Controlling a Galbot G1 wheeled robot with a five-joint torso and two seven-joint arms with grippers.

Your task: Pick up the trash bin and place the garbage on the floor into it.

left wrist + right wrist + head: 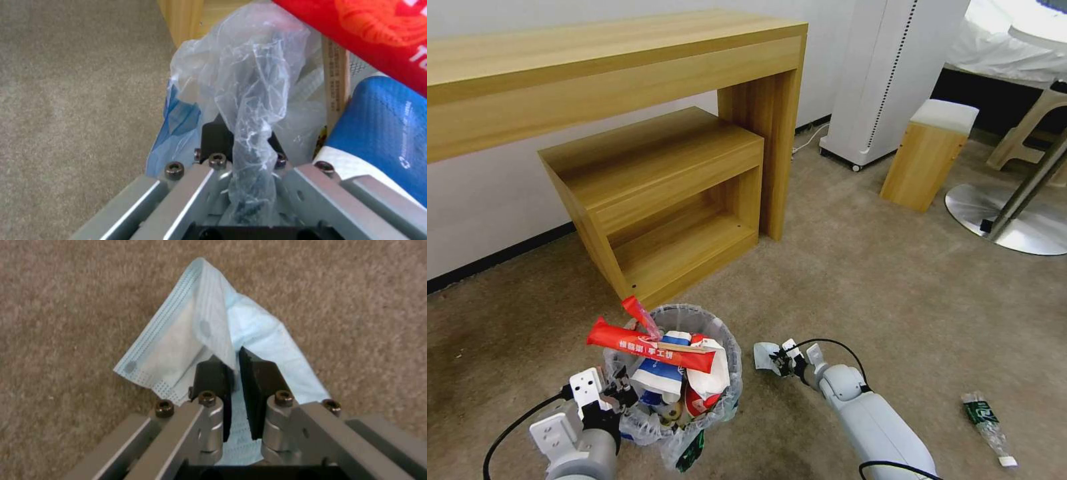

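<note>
The trash bin (pixel 724 347), pale grey with a clear bag liner (pixel 249 100), stands low at my front left. It is heaped with garbage: a long red snack packet (pixel 650 347), a blue-white paper cup (pixel 660 373), a wooden stick (pixel 336 76) and a white slipper (pixel 710 377). My left gripper (pixel 620 393) is shut on a bunched fold of the liner at the bin's near rim. Just right of the bin, my right gripper (pixel 784 360) is shut on a pale blue face mask (pixel 200 336) above the floor (pixel 860 280). A green-label plastic bottle (pixel 987 420) lies on the carpet at the far right.
A wooden desk (pixel 627 60) with a low shelf unit (pixel 667 200) under it stands behind the bin. A white appliance (pixel 887 73), a wooden stool (pixel 927 153) and a chrome table base (pixel 1007 220) stand at the back right. Open carpet lies between them.
</note>
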